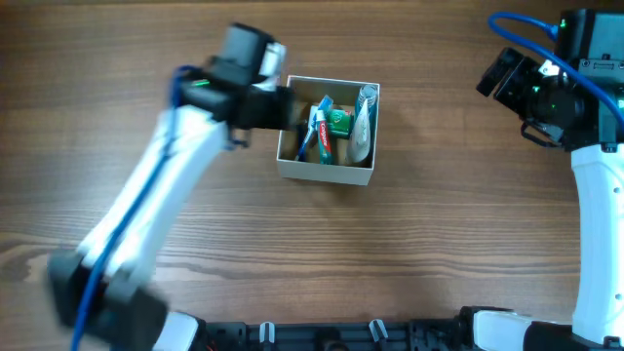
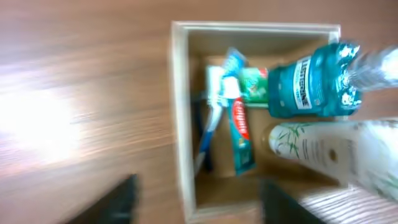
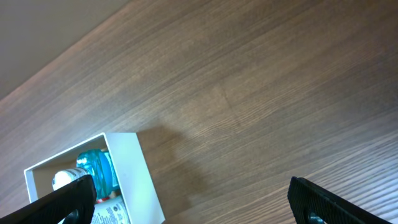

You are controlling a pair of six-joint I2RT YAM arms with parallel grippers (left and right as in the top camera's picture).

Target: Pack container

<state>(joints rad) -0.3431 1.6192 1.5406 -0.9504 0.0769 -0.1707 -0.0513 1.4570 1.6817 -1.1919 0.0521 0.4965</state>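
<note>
**A:** Where does the container sit, and what room is there at its edges?

**B:** The container [image 1: 327, 174] stands on the tabletop [image 1: 458, 224], about midway across and toward the far side. There is bare wood along its near, far and right walls. The left end effector [image 1: 289, 107] hangs above the left wall, and does not touch it.

**A:** How do the end effectors stand?

**B:** The left one has its dark fingers [image 2: 118, 202] spread wide and grips nothing, though its wrist view is blurred. The right end effector [image 3: 193, 208] is also spread wide and empty. It is over plain wood at the far right, well apart from the container.

**A:** And the surface?

**B:** Brown wood grain, with a bright glare patch in the left wrist view.

**A:** How does the container look?

**B:** It is square, shallow and lidless, white outside and tan inside. In it lie a teal mouthwash bottle [image 2: 311, 84] and a white bottle with a leaf print [image 2: 323, 152]. Beside them are a toothpaste tube [image 2: 239, 134], a blue toothbrush [image 2: 208, 134] and a green packet [image 2: 254, 84].
</note>
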